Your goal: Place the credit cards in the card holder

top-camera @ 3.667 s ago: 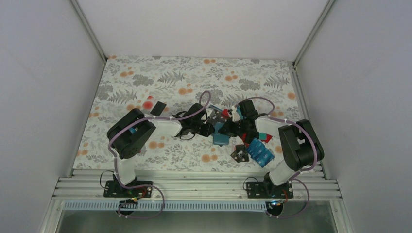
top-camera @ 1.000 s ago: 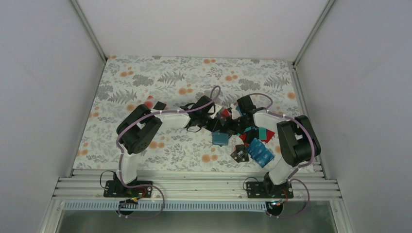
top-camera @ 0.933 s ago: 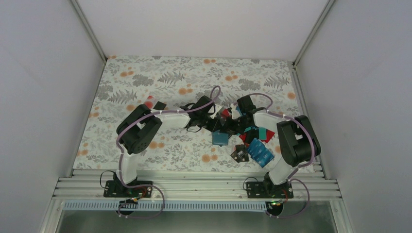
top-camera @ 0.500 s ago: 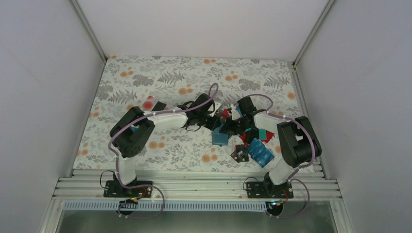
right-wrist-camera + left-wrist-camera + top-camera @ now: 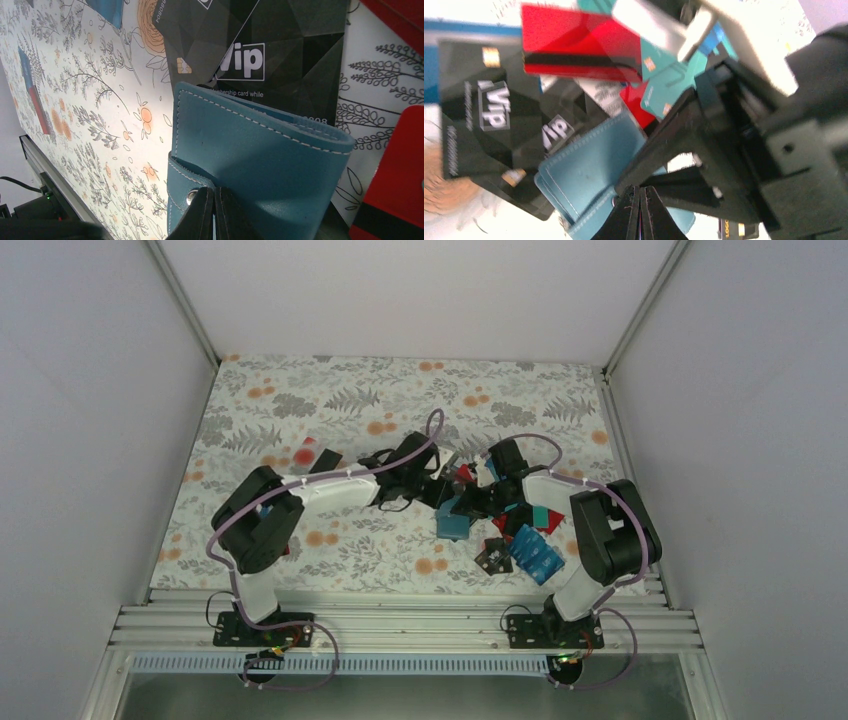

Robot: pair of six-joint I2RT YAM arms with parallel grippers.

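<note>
Nearest me, a stack of glossy blue cards (image 5: 535,555) lies at four o'clock from the card holder (image 5: 455,524), which sits mid-table between my wrists. The holder is soft teal leather, white-stitched, with a metal snap (image 5: 190,199). My right gripper (image 5: 214,200) is pinched tight on its flap beside that snap. The left gripper (image 5: 640,200), at eleven o'clock, is closed too, in the air above the holder. I judge I'm lifting that gripper clear of it. Next I need a pocket exposed, then one thin rigid card. Beyond, black VIP cards (image 5: 280,55) and a red card (image 5: 574,42) overlap.
</note>
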